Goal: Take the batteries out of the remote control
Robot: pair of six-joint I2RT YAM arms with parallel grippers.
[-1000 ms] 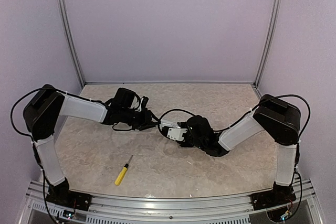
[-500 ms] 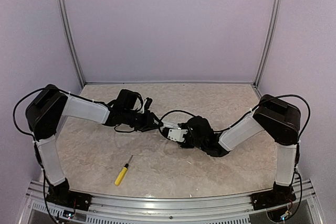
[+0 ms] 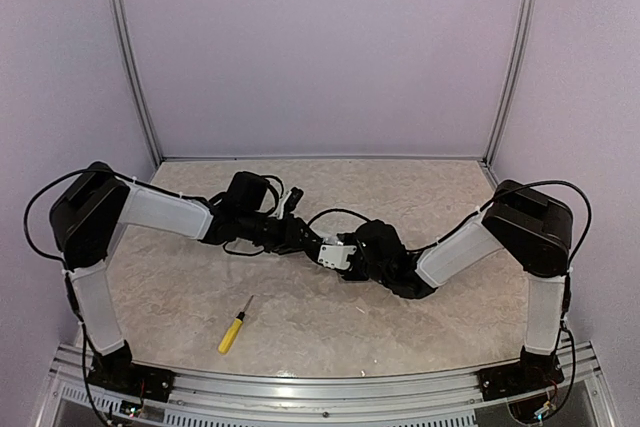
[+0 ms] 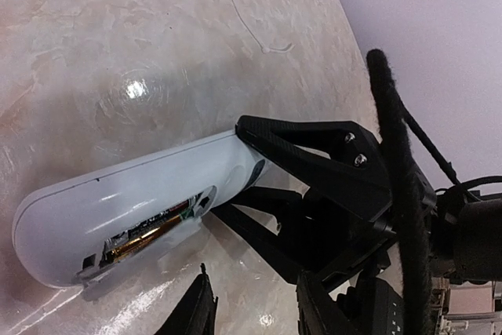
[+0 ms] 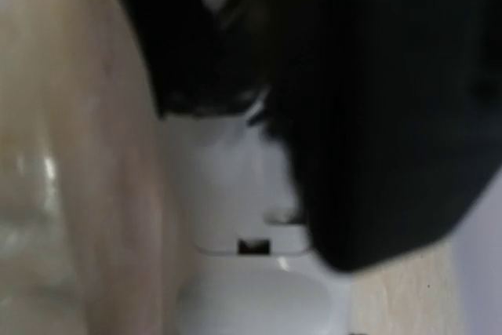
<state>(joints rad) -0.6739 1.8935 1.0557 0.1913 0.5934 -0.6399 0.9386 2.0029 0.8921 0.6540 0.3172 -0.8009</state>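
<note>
The white remote control [image 4: 118, 198] is held at one end by my right gripper's black fingers [image 4: 314, 151], just above the table. Its battery bay is only partly uncovered, with the lifted cover still on the remote. A brassy-gold battery [image 4: 149, 235] lies in it, and a darker battery [image 4: 157, 220] sits beside it, mostly hidden. My left gripper [image 4: 259, 315] is open just below the bay and touches nothing. From above, the left gripper [image 3: 305, 235] is right next to the remote [image 3: 333, 253] and the right gripper [image 3: 348, 252]. The right wrist view is blurred and shows the right gripper [image 5: 235, 139] shut on the remote [image 5: 251, 292].
A yellow-handled screwdriver [image 3: 232, 332] lies on the marble tabletop [image 3: 300, 317] at the front left. A thin white cable tie [image 4: 251, 29] lies on the table beyond the remote. Purple walls close the back and sides.
My left gripper has moved right, from a gap away to right beside the remote. The right arm and the remote have stayed put.
</note>
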